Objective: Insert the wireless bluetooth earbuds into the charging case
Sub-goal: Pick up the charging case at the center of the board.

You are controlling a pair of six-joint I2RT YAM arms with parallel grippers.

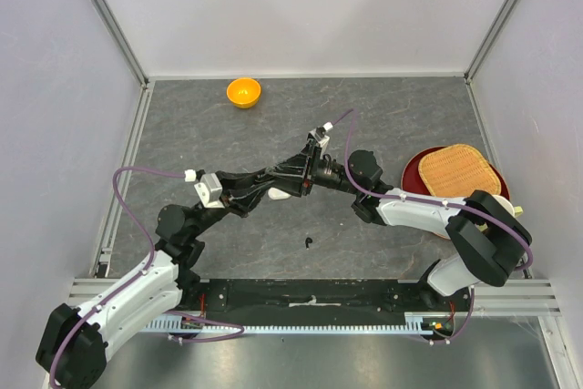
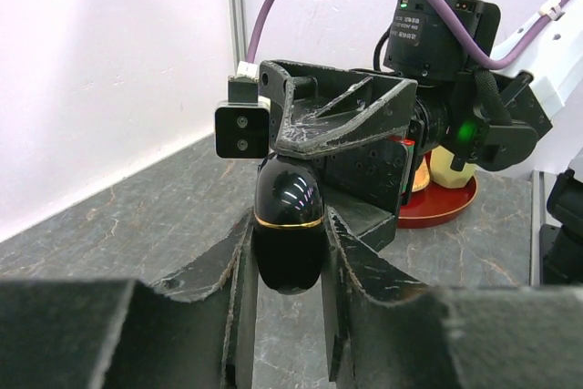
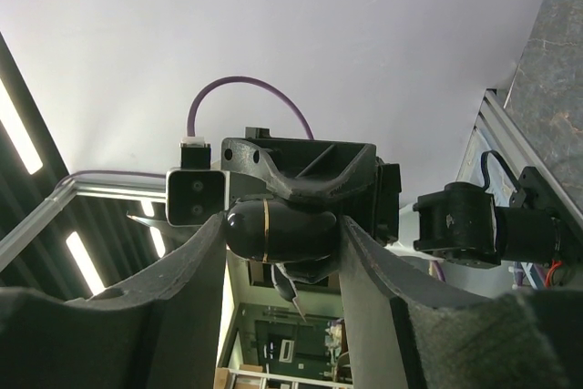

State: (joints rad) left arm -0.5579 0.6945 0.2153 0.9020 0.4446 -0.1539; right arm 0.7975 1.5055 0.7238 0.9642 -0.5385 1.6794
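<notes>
**A:** Fingers (image 2: 219, 271) of your left gripper (image 2: 288, 252) are clamped on the charging case (image 2: 287, 216), one pad on each side of its lower half. Your right gripper (image 3: 282, 252) has it too, with its fingers (image 3: 196, 271) pressed on the case's two rounded ends

**B:** both arms on one case? where exactly

**A:** Yes. It's held up off the table (image 1: 383, 125), pinched between the two grippers where the arms meet mid-workspace. It's well apart from the orange bowl (image 1: 243, 92) at the back and the red plate (image 1: 412, 173) on your right

**B:** why the double grip

**A:** My read is a pass from the right gripper to the left, so you can brace the base and work the lid open. Nothing goes in while it's shut

**B:** how does the case look

**A:** Glossy black pebble with rounded ends and a thin gold band round the middle, which I take to be the lid seam. The seam looks tight wherever I can see it, so the lid is closed. In the left wrist view the case stands about upright, with the band roughly level with your fingertips

**B:** earbuds?

**A:** I can make out only one, a small black earbud (image 1: 311, 242) lying on the table nearer the bases, clear of both grippers. I can't find the others. You'll likely need a free gripper to fetch it, so plan to set the case down or hold it open with one arm
</notes>
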